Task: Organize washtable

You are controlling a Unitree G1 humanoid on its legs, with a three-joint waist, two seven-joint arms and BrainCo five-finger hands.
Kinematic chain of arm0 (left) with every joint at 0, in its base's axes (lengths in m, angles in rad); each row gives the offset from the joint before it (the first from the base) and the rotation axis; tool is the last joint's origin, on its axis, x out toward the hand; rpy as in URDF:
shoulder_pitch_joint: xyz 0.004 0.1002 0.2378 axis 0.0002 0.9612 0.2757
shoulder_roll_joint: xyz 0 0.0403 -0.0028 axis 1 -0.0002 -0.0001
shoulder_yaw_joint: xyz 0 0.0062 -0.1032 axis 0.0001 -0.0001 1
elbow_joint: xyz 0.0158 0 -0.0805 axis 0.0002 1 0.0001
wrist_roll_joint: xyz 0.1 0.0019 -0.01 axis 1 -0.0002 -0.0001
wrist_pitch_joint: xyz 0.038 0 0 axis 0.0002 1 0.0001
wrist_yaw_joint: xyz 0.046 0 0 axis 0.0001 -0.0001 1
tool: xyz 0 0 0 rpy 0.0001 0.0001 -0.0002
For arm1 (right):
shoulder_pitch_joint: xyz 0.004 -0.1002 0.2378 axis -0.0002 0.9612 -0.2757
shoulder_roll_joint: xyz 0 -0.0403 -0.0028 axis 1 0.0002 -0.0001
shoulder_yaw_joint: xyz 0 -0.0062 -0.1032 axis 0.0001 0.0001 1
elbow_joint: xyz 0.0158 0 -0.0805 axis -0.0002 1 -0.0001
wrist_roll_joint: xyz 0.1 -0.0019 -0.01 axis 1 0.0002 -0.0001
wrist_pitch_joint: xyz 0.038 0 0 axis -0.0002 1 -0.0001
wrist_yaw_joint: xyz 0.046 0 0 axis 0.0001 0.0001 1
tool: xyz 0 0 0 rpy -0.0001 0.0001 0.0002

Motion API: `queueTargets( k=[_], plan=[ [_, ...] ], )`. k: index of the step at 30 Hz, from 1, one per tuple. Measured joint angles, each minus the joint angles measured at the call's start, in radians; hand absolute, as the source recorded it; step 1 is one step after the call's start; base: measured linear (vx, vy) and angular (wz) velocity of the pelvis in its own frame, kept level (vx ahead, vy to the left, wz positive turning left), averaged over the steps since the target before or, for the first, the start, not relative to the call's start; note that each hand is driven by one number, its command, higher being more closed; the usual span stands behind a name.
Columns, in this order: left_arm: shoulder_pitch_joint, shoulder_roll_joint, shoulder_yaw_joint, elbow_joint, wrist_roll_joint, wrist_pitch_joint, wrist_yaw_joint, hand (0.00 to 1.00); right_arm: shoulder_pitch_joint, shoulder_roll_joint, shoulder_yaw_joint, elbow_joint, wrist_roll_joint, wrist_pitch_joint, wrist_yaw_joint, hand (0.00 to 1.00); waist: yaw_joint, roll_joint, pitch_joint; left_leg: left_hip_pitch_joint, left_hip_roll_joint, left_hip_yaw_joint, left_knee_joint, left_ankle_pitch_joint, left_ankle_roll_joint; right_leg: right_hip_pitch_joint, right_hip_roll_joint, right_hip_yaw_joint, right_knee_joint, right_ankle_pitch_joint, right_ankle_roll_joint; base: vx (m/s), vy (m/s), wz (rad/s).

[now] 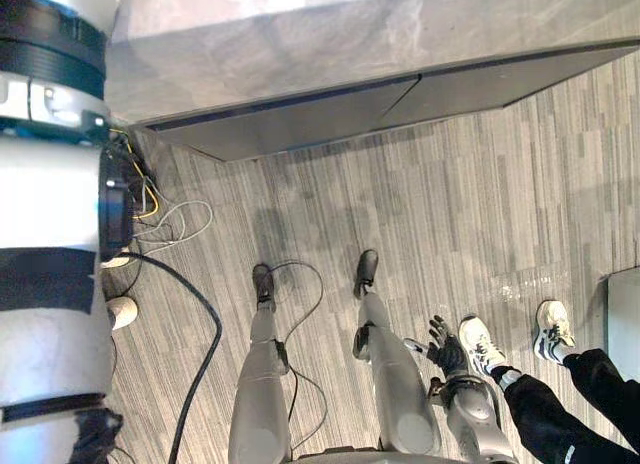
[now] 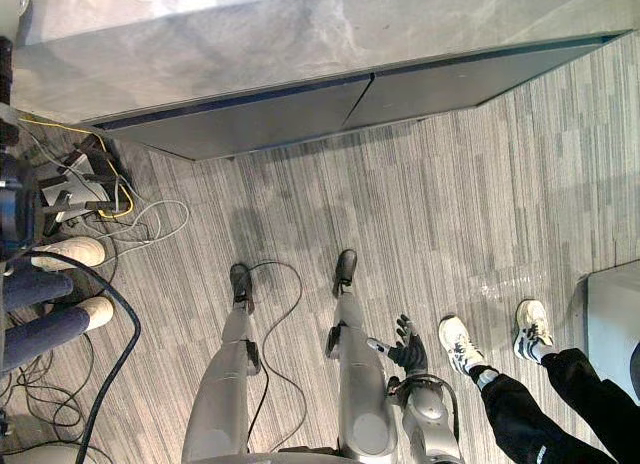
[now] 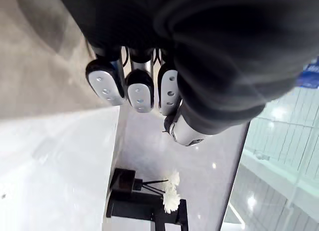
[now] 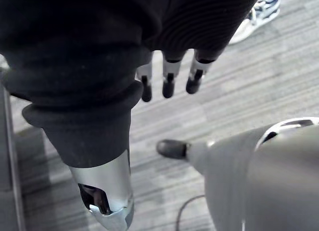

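The washtable (image 1: 350, 44) is a grey stone-look counter across the far side, with dark cabinet fronts (image 1: 330, 114) beneath it. My right hand (image 1: 445, 352) hangs low at my right side above the striped floor. Its fingers (image 4: 169, 81) are straight and hold nothing. My left arm is raised at the left, and my left hand (image 3: 139, 86) is low over the washtable top. Its fingers are curled in with nothing in them. Past that hand a black holder with white flowers (image 3: 169, 196) stands on a light surface.
A person in dark trousers and white sneakers (image 1: 480, 346) stands close to my right hand. Another person's shoes (image 2: 70, 252) and a tangle of cables (image 2: 90, 199) lie at the left by the counter's end. A grey box (image 2: 615, 324) sits at the right edge.
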Motion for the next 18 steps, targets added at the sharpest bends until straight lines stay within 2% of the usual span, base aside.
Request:
queueTargets(
  k=[4,9,18],
  plan=[
    [-0.04,-0.021,0.004,0.0,-0.008,-0.007,0.001,1.0,0.001,0.0,-0.026,-0.041,-0.001,-0.001,-0.016,0.0,0.007,-0.003,0.0,-0.014,0.008,0.023,0.0,-0.002,0.0,-0.03,0.009,0.024,0.0,0.011,0.016,-0.02,0.023,-0.16],
    [-0.042,-0.023,0.011,-0.001,0.007,-0.004,0.017,1.0,0.009,-0.001,-0.047,-0.043,-0.001,-0.001,-0.018,0.0,0.003,-0.003,0.0,-0.016,0.017,0.038,0.0,-0.002,-0.001,-0.039,0.018,0.043,0.0,0.011,0.016,-0.03,0.021,-0.09],
    [0.025,-0.048,0.062,-0.005,0.108,-0.003,0.018,1.0,0.033,0.002,-0.041,-0.031,-0.008,0.0,-0.013,0.0,0.002,-0.003,-0.001,0.023,0.02,0.06,0.0,-0.005,-0.004,-0.013,0.022,0.059,0.0,0.018,0.026,-0.02,0.019,-0.06]
  ],
)
